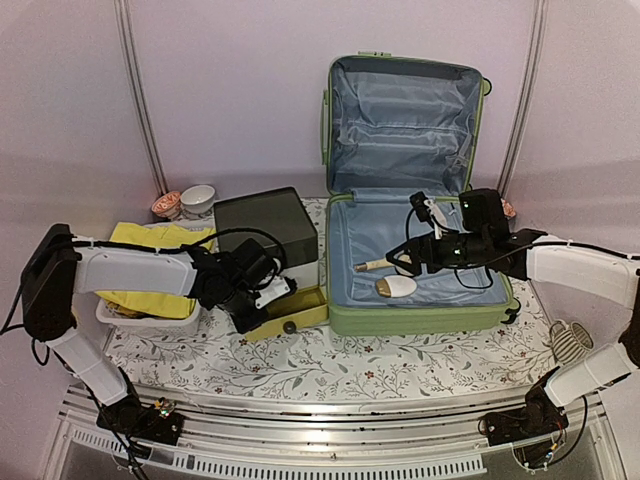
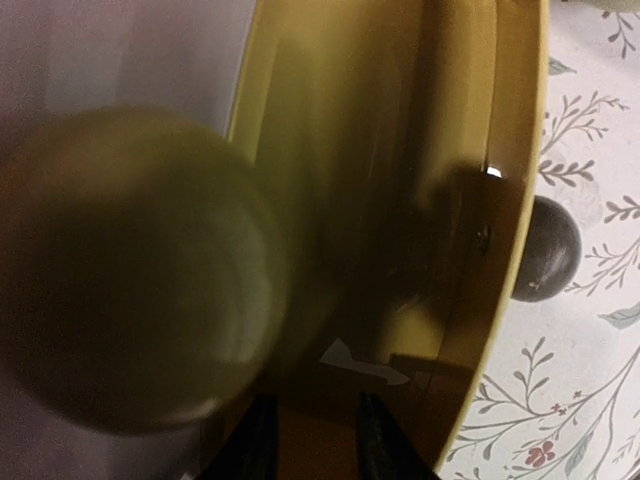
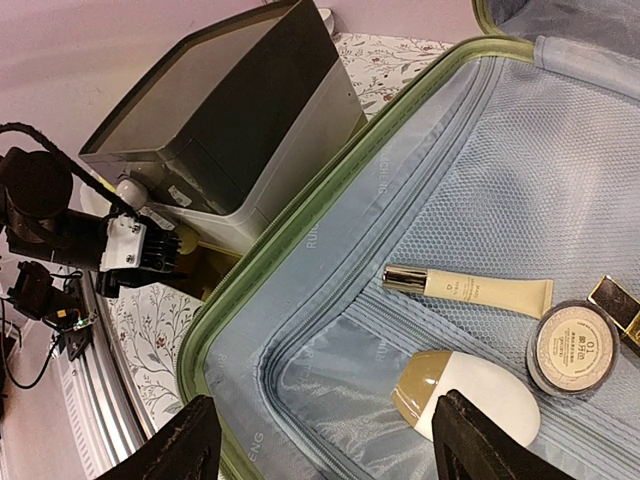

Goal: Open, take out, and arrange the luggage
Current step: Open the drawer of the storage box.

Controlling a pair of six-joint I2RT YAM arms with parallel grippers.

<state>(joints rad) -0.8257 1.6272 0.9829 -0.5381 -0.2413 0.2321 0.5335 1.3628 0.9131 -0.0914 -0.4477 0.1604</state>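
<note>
**Flowered tabletop, green suitcase open at the right**

Flowered cloth [image 1: 400, 360] covers the table, with a pale lilac wall behind. The luggage [image 1: 420, 320] sits right of centre, its base flat on the cloth. Its lid [image 1: 400, 110] stands upright against the wall, blue lining showing.

In the base lie a cream tube [image 3: 470, 290], a white egg-shaped bottle with a tan cap [image 3: 470, 395] and a round compact [image 3: 572, 345]. The right gripper [image 3: 325, 405] hovers above them, jaws spread wide and empty.

Just left of the suitcase is a dark-lidded box [image 1: 265, 225] with its yellow drawer [image 1: 300, 315] pulled out. The left gripper [image 2: 320, 440] reaches into that drawer, fingers a little apart with nothing between the tips. A blurred olive round thing [image 2: 130, 270] fills the left of its wrist view. Further left stands a white basket [image 1: 150, 320] holding yellow cloth [image 1: 150, 240].
</note>
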